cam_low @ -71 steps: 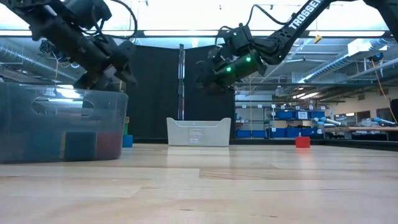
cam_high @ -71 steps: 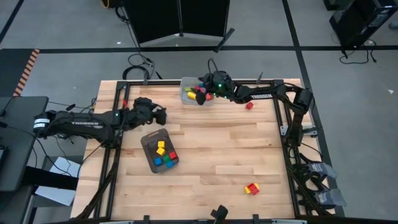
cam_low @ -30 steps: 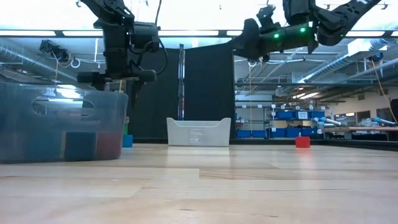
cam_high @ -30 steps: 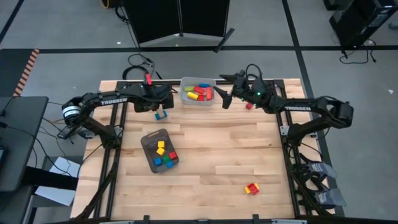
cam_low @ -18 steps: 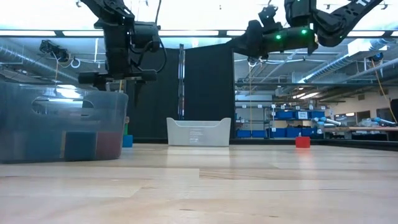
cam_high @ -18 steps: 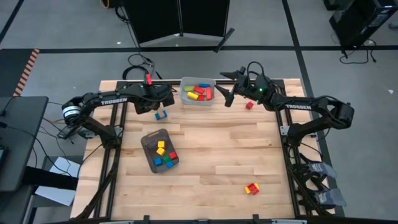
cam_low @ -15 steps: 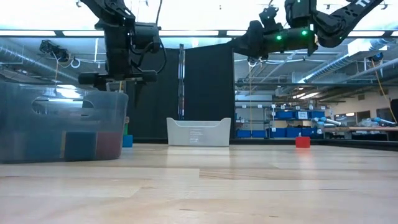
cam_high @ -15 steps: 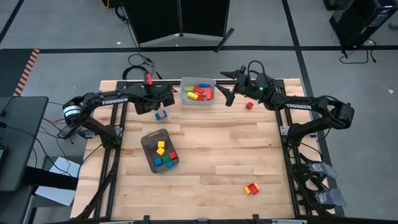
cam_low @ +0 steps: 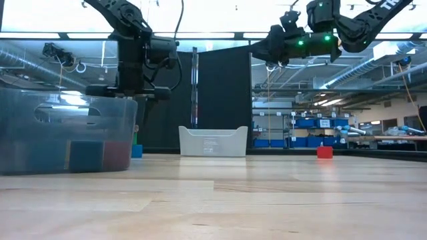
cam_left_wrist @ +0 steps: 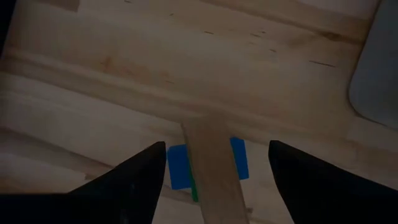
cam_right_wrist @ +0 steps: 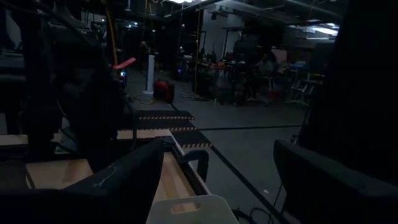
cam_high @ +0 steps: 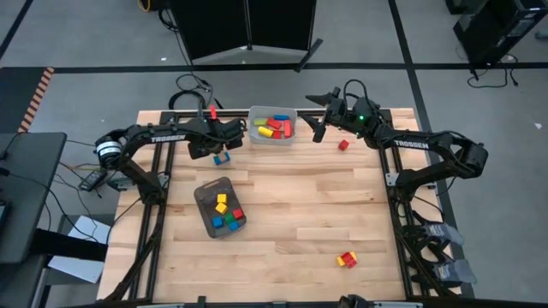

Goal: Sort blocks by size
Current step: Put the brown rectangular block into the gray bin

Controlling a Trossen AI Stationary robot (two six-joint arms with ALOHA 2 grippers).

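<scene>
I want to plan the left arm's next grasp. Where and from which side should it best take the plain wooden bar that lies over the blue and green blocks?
Probably from straight above, closing across the wooden bar's two long sides near its middle: it is narrow and lies flat between the open left gripper's fingers, resting on the green block.

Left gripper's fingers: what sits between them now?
In the left wrist view, a plain wooden bar lies between the open left gripper's fingers, lying across a green block on top of a blue one.
</scene>
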